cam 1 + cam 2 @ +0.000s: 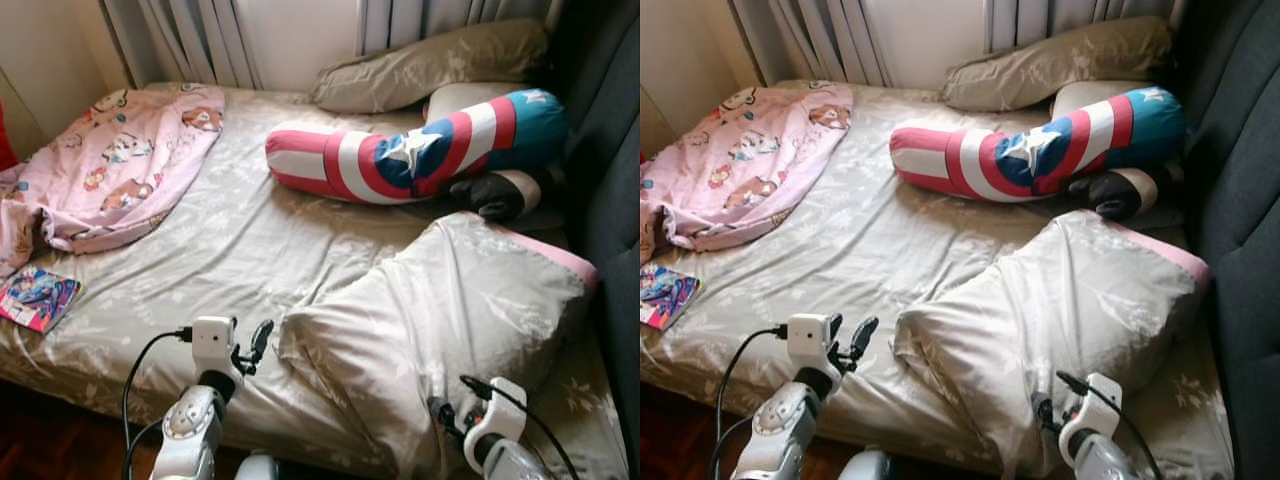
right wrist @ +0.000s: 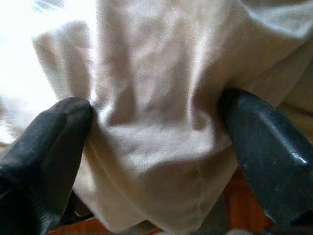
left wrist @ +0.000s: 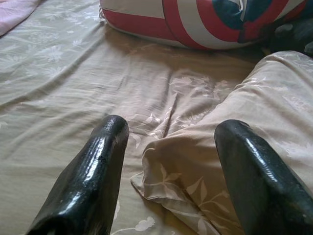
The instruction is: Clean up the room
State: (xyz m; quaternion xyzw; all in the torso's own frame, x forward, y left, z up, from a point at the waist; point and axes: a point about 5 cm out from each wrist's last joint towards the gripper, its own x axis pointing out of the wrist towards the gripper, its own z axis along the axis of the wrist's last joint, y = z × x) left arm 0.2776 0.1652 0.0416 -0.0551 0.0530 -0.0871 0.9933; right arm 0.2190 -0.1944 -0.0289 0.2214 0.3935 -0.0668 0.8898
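A large beige floral pillow (image 1: pixel 440 320) lies crooked on the bed's front right. My left gripper (image 1: pixel 250 350) is open just off the pillow's front left corner (image 3: pixel 161 181), which lies between and ahead of its fingers (image 3: pixel 98 166). At the pillow's front edge my right gripper (image 1: pixel 445 415) is open, with pillow fabric (image 2: pixel 151 122) bulging between its fingers (image 2: pixel 54 142) and touching both. A red, white and blue star-patterned bolster (image 1: pixel 400 150) lies across the bed's far half. A crumpled pink cartoon blanket (image 1: pixel 110 165) covers the far left corner.
A colourful book (image 1: pixel 38 297) lies at the bed's left edge. A second beige pillow (image 1: pixel 430 65) sits by the curtains at the back. A dark padded headboard (image 1: pixel 615 180) runs along the right. A dark, round item (image 1: pixel 495 195) rests under the bolster's end.
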